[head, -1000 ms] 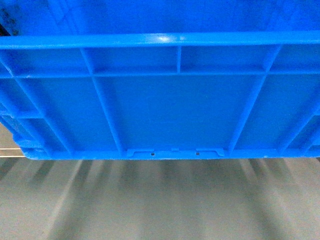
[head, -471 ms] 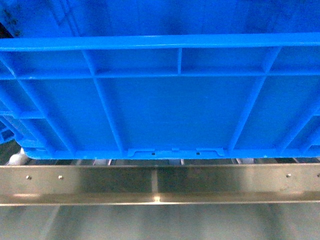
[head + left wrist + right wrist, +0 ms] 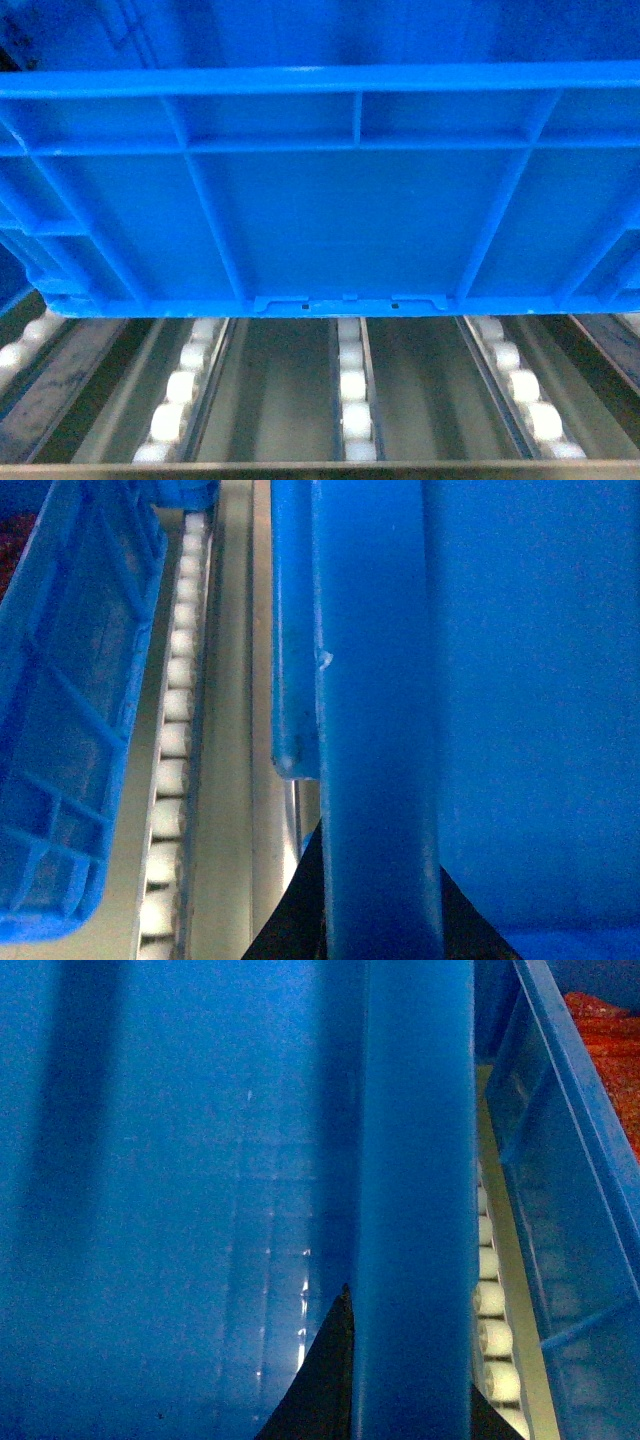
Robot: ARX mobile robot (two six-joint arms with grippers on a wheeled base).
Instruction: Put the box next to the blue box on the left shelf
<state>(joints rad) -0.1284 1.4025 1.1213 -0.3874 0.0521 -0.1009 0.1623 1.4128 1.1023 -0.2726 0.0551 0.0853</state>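
Grey rails with white rollers, the left shelf, run under the box, which hangs just above them. Left wrist view: the left tool grips the box rim; another blue box sits beside. Right wrist view: the right tool grips the opposite rim.

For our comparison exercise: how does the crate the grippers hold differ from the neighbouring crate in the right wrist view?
The held crate has its rim between the fingers of the right gripper; the neighbouring crate is untouched. The neighbouring crate holds something orange-red; the held crate shows only bare blue walls. Both are bright blue ribbed plastic.
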